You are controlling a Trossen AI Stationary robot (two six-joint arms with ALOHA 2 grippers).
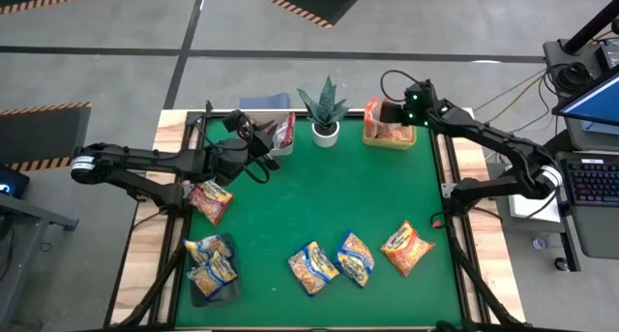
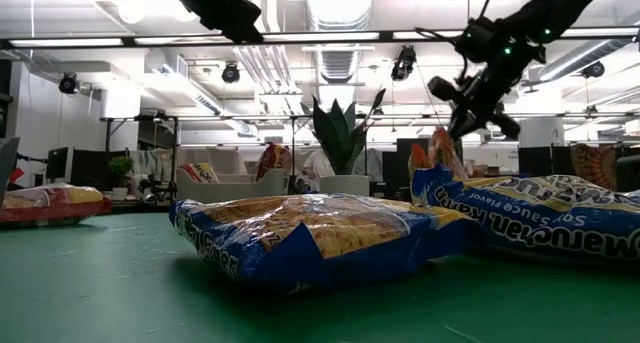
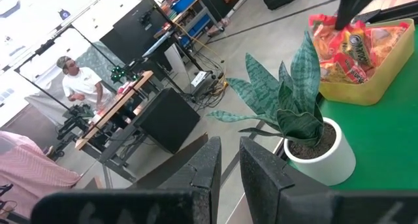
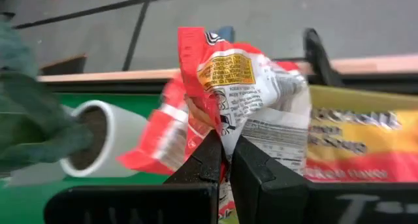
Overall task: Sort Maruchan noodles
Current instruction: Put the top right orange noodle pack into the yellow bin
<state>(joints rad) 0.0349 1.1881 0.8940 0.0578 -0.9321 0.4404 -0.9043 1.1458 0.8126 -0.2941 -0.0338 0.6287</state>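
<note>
The packets look light, thin and crinkly, with brittle noodles inside, so a pinch on a sealed end or corner should lift one without crushing the block; a slick film may slip if gripped flat. Nearest the table's front edge lie three loose packets, two yellow-blue ones (image 1: 312,268) (image 1: 355,257) and an orange one (image 1: 406,248), with more yellow-blue packets stacked in a dark tray (image 1: 198,288) at the front left. Farther back on the left, another orange packet (image 1: 211,200) lies on the mat. Beyond it the left gripper (image 1: 259,158) hangs high over the mat's back left, arm stretched in from the side, fingers nearly together and empty, beside a red packet (image 1: 283,132) at a grey bin (image 1: 266,103). The plant (image 1: 325,109) stands at the back centre. At the back right, the right gripper (image 4: 225,160) reaches forward with its wrist tipped down over the yellow bin (image 1: 376,138), pinching a red-white packet (image 4: 251,93) by its end, above the red and orange packets already there.
</note>
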